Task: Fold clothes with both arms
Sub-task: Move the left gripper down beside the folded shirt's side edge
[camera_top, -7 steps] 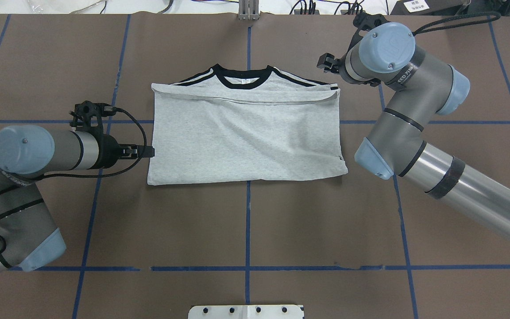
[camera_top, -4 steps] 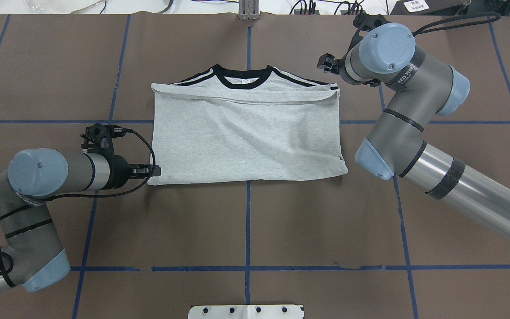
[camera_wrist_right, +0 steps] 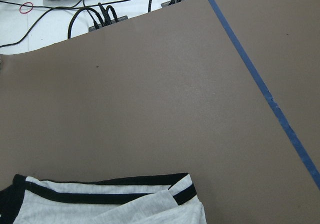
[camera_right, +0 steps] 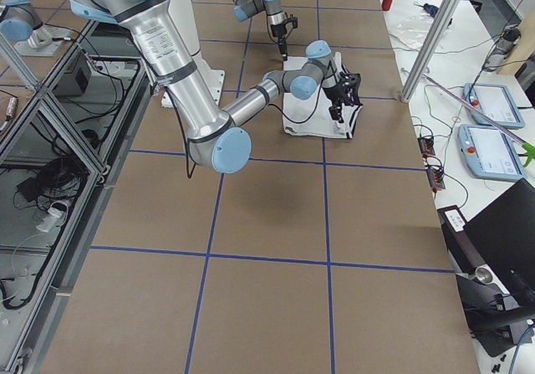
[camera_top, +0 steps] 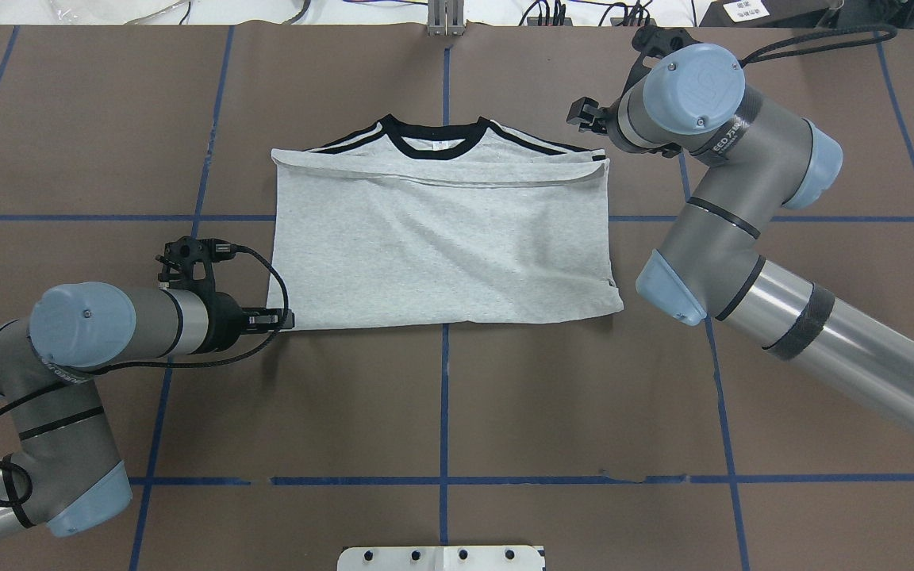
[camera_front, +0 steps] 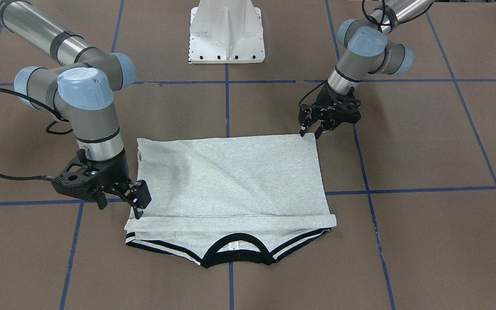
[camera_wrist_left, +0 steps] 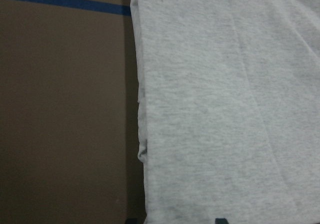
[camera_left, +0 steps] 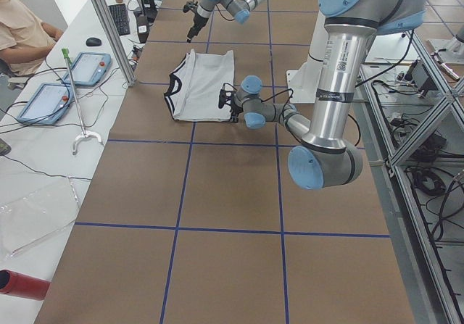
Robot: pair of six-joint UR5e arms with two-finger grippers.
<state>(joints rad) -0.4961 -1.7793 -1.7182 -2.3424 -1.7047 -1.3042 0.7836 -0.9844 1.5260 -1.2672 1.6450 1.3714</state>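
The left arm's black two-finger gripper [camera_top: 286, 319] has slid to the near left corner of the light grey, black-trimmed T-shirt [camera_top: 441, 238] lying mid-table, jaws open and empty, while the right black gripper [camera_top: 586, 116] waits open and empty by the far right shoulder, likely for a paired fold.

— How much of the left pincer [camera_wrist_left: 175, 220] shows in its wrist view?
— Two dark tips at the bottom edge, no more. The T-shirt [camera_wrist_left: 225, 108] runs out of frame at the top, right and bottom.
— And the right pincer [camera_top: 586, 115]?
— From overhead its own wrist [camera_top: 693, 86] covers most of it. In both side views the pincers are too small to judge.
— The shirt's underside?
— Folded against the tabletop [camera_top: 441, 396], unseen.
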